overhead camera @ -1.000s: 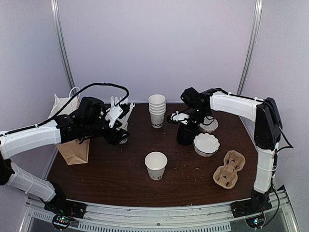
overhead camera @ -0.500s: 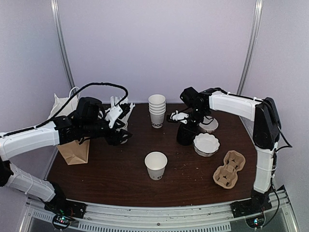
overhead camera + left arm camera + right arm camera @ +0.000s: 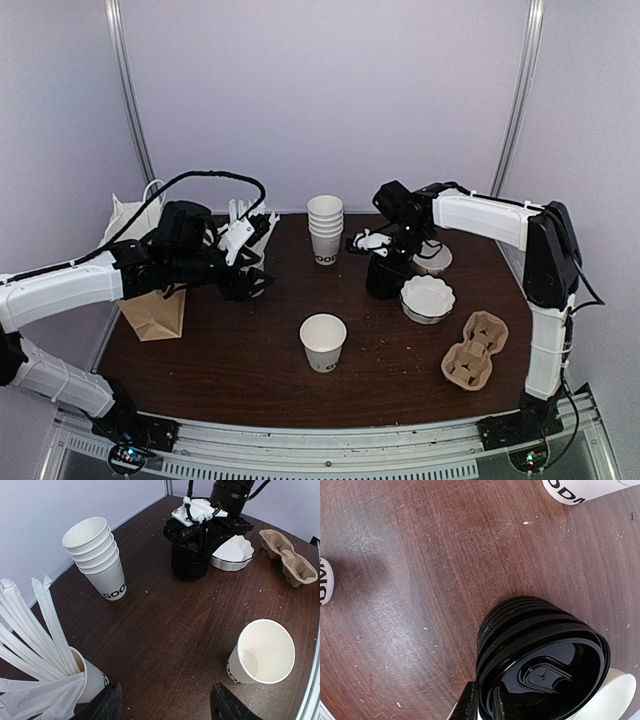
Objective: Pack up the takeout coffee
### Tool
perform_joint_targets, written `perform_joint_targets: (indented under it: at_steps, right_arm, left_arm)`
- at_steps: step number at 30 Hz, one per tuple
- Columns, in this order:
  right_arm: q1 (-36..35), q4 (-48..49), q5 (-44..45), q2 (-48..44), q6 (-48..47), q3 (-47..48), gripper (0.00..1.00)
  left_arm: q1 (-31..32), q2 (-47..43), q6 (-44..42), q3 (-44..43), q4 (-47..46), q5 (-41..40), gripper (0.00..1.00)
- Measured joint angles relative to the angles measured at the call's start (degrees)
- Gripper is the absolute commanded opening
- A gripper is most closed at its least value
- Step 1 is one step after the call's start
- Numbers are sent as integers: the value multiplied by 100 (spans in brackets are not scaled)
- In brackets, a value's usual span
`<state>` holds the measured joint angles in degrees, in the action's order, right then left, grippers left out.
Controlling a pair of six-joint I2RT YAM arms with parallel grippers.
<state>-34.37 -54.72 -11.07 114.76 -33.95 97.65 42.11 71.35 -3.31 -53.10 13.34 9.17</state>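
The single white takeout coffee cup (image 3: 323,340) stands open and upright at the table's front middle; it also shows in the left wrist view (image 3: 262,652). A stack of black lids (image 3: 385,277) stands right of centre. My right gripper (image 3: 386,252) is over that stack, its two fingers pinched on the rim of the top black lid (image 3: 545,672), one inside and one outside. My left gripper (image 3: 255,283) hovers open and empty beside the straw cup (image 3: 85,680), with bare table between its fingers (image 3: 107,705).
A nested stack of white cups (image 3: 325,228) stands at the back middle. A brown paper bag (image 3: 150,305) stands at the left. A white scalloped bowl (image 3: 428,297) and a cardboard cup carrier (image 3: 474,350) lie at the right.
My left gripper has edged slightly right, away from the straw cup. The right arm and the cups have not moved.
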Motion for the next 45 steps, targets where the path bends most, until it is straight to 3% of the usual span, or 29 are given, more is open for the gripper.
perform_joint_targets:
  at_steps: [5, 11, 16, 20, 23, 26, 30, 33, 39, 45]
  right_arm:
    - [0, -151, -186, -216, 129, -2, 8]
    - [20, -361, -866, -1110, 319, 26, 8]
    - [166, -382, -2691, -1698, 769, 76, 8]
    - [227, 31, -4347, -1823, 1521, 63, 8]
    - [232, 1019, -5512, -1823, 2634, -66, 8]
    - [225, 2656, -6334, -1834, 4234, -553, 8]
    - [232, 6271, -6854, -1751, 7361, -1582, 8]
    - [232, 8052, -7001, -1574, 8900, -1764, 8]
    - [232, 9158, -7187, -1624, 9805, -1823, 9]
    - [232, 9047, -7272, -1814, 9750, -1974, 9]
  left_arm:
    - [-2, -7, 4, 39, -76, 81, 64]
    - [0, -168, 4, 109, -415, 409, 66]
    - [85, -461, -107, 264, -1322, 531, 71]
    - [511, -448, -546, 498, -2286, 518, 78]
    - [933, -153, -940, 551, -3018, 474, 79]
    - [1233, 210, -1283, 507, -3497, 339, 80]
    - [1475, 684, -1679, 457, -4153, -31, 80]
    - [1495, 896, -1812, 457, -4590, -260, 81]
    - [1495, 1038, -1823, 402, -5235, -678, 82]
    - [1493, 1222, -1600, 144, -5578, -831, 81]
